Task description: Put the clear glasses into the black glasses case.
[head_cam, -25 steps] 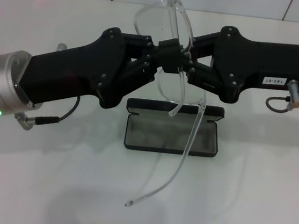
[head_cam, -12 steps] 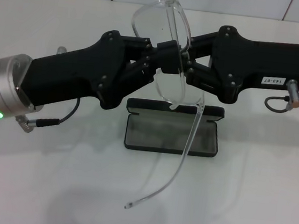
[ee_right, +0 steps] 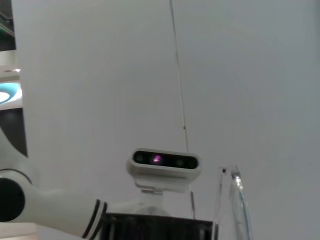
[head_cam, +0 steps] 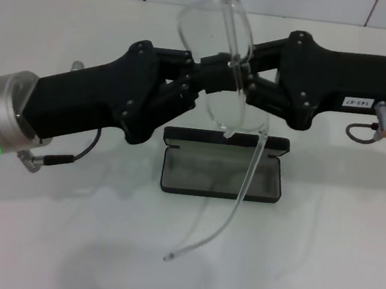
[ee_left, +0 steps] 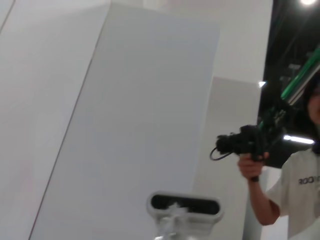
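The clear glasses (head_cam: 214,53) hang in the air over the middle of the table, lens standing on end. One long temple arm (head_cam: 241,185) droops toward me, its tip well above the table. My left gripper (head_cam: 210,82) comes in from the left and my right gripper (head_cam: 242,70) from the right. They meet at the lens, and both look shut on the frame. The black glasses case (head_cam: 219,189) lies open on the table right below them, grey lining up, lid tilted back. A clear temple (ee_right: 239,200) also shows in the right wrist view.
White tabletop (head_cam: 320,256) surrounds the case, with a white wall behind it. The wrist views face back at my head camera (ee_right: 162,162). The left wrist view also shows a person holding a camera (ee_left: 250,145) beside the robot.
The glasses and my right gripper have barely moved. The lens has tilted a little, and the hanging temple tip swung with it. The left gripper stays at the lens.
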Available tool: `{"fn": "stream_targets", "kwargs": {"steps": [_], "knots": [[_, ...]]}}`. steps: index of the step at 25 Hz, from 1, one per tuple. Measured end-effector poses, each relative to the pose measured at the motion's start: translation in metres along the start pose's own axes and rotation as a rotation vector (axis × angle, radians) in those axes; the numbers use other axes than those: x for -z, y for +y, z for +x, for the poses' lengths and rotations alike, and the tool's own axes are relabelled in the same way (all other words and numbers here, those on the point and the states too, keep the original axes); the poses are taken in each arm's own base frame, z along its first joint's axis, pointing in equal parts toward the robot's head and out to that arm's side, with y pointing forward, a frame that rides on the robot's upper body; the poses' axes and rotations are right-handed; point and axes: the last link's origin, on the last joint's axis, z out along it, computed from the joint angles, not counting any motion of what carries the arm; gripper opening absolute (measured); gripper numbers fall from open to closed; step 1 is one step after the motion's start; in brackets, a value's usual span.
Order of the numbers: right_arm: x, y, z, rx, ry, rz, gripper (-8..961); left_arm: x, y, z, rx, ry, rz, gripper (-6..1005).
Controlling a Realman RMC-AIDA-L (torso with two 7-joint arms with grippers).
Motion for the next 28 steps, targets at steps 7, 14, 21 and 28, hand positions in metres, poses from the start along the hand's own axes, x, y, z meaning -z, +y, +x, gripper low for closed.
{"fn": "stream_targets", "kwargs": {"steps": [7,14,21,28], "knots": [[0.030,-0.001,-0.003,0.008,-0.059,0.076,173,0.015,0.004,0.012,-0.031,0.052,0.007,57],[0.086,0.017,-0.021,0.023,-0.323,0.115,175,0.025,0.005,0.009,-0.021,0.035,0.029,57],[0.108,0.013,-0.026,0.025,-0.589,0.213,178,-0.002,0.011,-0.014,-0.035,-0.101,-0.123,57],[0.082,0.003,-0.017,-0.011,-0.602,0.189,180,-0.022,0.018,-0.015,-0.063,-0.036,-0.208,56]]}}
